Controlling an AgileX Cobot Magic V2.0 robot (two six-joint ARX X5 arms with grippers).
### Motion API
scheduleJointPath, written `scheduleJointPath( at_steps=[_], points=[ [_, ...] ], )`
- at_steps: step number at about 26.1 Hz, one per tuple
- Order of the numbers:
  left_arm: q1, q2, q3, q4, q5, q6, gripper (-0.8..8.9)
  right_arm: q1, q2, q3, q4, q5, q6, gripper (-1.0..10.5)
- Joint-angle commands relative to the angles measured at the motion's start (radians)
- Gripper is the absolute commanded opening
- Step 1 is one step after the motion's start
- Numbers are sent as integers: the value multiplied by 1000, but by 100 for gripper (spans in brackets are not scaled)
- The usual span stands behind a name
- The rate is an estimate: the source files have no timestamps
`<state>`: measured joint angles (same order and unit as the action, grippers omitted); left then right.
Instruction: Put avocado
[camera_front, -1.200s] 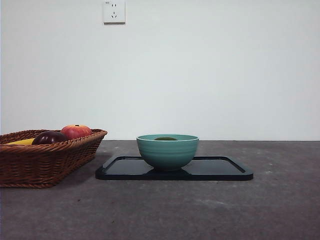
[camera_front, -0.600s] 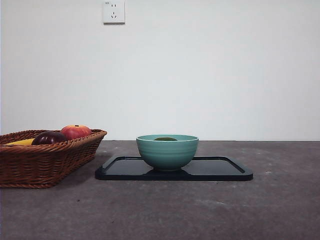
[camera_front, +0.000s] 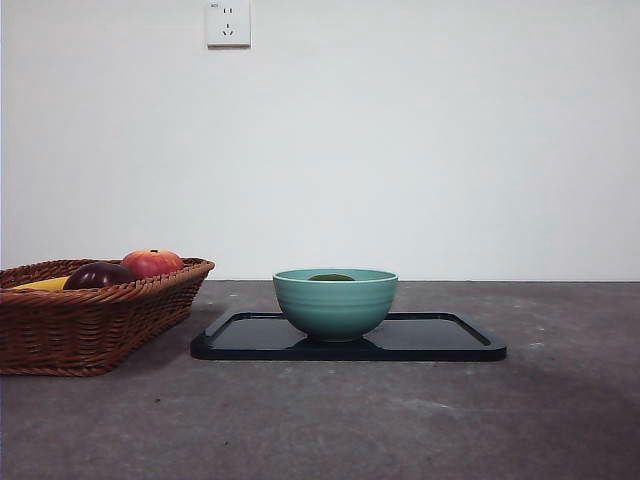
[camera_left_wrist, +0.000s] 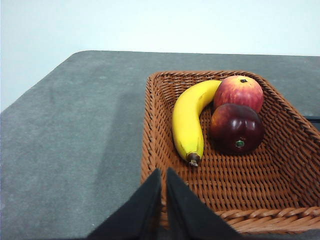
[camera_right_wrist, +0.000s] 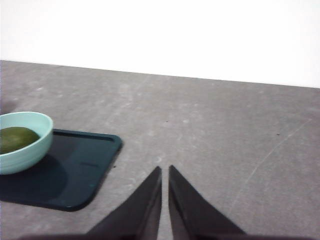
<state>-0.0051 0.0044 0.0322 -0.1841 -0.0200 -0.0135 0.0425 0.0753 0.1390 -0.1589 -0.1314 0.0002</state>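
Observation:
The dark green avocado (camera_front: 331, 277) lies inside the teal bowl (camera_front: 335, 303); only its top shows over the rim in the front view. It also shows in the right wrist view (camera_right_wrist: 17, 138), in the bowl (camera_right_wrist: 35, 145) on the black tray (camera_right_wrist: 85, 170). My right gripper (camera_right_wrist: 165, 172) is shut and empty, above the bare table beside the tray. My left gripper (camera_left_wrist: 163, 175) is shut and empty, above the near rim of the wicker basket (camera_left_wrist: 150, 150). Neither arm shows in the front view.
The black tray (camera_front: 440, 340) sits mid-table. The wicker basket (camera_front: 90, 325) at the left holds a banana (camera_left_wrist: 187, 120), a red apple (camera_left_wrist: 240, 92) and a dark purple round fruit (camera_left_wrist: 236, 127). A wall with a socket (camera_front: 228, 22) stands behind.

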Motion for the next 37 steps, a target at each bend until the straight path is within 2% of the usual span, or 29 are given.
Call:
scheduleJointPath(
  at_steps=[1,4,15,19,37],
  points=[
    [-3,-1,-21,-7,4,-3,19,-18,-16,-42,51,1,-11,19],
    [-3,-1,-21,-7,4,-3,19,-35,-31,-82,62,5,-9,19],
    [-3,-1,-21,-7,4,-3,19,-71,-54,-129,18,107,15,19],
    [-3,-1,-21,-7,4,-3,19,-73,-66,-129,-27,110,14,19],
    [-3,-1,-21,-7,4,-3,19,-71,-72,-129,6,126,31,19]
  ],
)
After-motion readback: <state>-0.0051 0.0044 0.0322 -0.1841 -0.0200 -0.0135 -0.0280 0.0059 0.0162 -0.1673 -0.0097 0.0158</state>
